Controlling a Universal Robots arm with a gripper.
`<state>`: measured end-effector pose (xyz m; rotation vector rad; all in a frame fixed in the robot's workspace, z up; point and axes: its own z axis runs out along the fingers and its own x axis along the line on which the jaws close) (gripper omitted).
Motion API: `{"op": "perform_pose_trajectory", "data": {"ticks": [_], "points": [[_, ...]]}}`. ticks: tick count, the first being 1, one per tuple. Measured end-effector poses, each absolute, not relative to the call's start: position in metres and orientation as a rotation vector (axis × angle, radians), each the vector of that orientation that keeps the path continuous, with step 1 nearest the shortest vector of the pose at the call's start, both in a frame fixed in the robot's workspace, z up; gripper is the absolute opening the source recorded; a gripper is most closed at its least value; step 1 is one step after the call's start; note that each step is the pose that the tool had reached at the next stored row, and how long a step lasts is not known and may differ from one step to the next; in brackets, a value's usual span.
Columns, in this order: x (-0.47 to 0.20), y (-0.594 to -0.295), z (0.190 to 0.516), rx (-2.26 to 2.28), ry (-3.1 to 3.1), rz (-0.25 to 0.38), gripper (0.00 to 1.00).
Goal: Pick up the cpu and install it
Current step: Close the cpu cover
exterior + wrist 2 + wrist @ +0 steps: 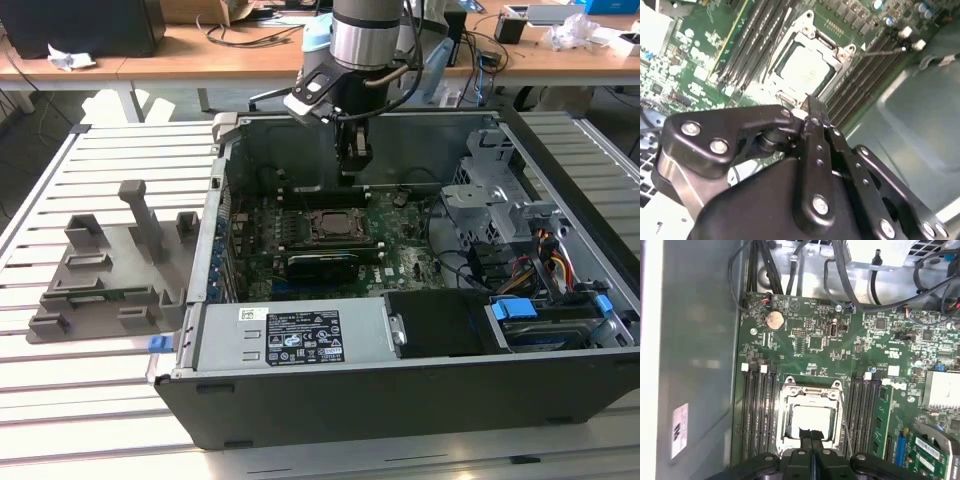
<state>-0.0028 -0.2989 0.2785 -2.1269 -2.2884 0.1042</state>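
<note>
Pincer (811,434) pressed together with nothing between its tips, hovering over cpu (812,419), cpu lying flat in motherboard socket (785,412)

The cpu (810,417) is showing a pale, smooth metal top that is catching the light, and it is sitting inside a socket frame (812,389) of bright bare metal. The motherboard (815,340) is looking green and faintly glossy. The tool (809,106) is appearing as black, satin-finished metal with shiny silver screw heads. In the exterior view, the tray (100,285) is looking like matt grey plastic, the case (400,410) like dull dark sheet metal, and the slatted surface (120,160) like pale, smooth metal.
</note>
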Motion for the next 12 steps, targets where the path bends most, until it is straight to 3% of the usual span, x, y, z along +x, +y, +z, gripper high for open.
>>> {"op": "perform_pose_trajectory", "data": {"ticks": [12], "points": [[-0.0028, -0.2989, 0.2799, -2.125, -2.287, 0.1, 0.11]]}}
